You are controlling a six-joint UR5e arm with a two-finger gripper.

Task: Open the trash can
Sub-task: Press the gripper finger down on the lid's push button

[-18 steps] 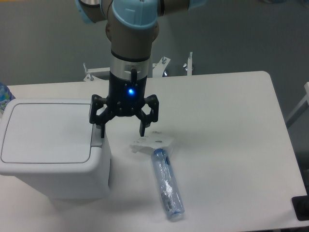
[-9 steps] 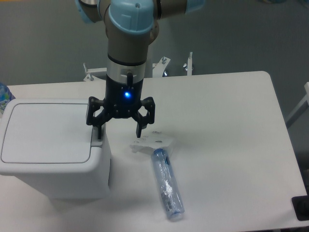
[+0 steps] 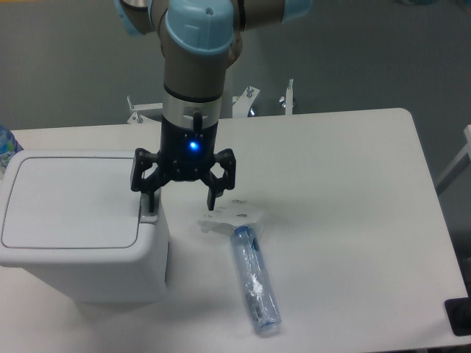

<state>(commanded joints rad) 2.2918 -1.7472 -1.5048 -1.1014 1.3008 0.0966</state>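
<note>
1. While the gripper (image 3: 182, 198) is held with its jaws spread apart and nothing between them, a small shift left and slightly up is noted against the frame a second back; over the last half second almost no further motion is seen.
2. The trash can (image 3: 81, 228) is found at the left side of the surface (image 3: 346, 220), lid flat and shut, unchanged across the frames.
3. The left finger (image 3: 149, 200) is now placed right over the grey push-button tab (image 3: 149, 213) at the right rim of the lid; contact is suggested, but actual pressing cannot be confirmed from this view.
4. The right finger (image 3: 213, 197) is seen hanging off the bin, above the surface near a crumpled white scrap (image 3: 229, 215); no touch is evident.
5. A clear plastic bottle (image 3: 255, 278) is lying on its side just below the scrap, unmoved.
6. Meaning for the task: alignment over the tab is judged done, and the settling is read as the start of the press step. The lid is not yet released, so the task is judged early to midway.
7. Next, a downward push on the tab is likely needed; slipping off the narrow tab onto the lid edge is the main risk.
</note>
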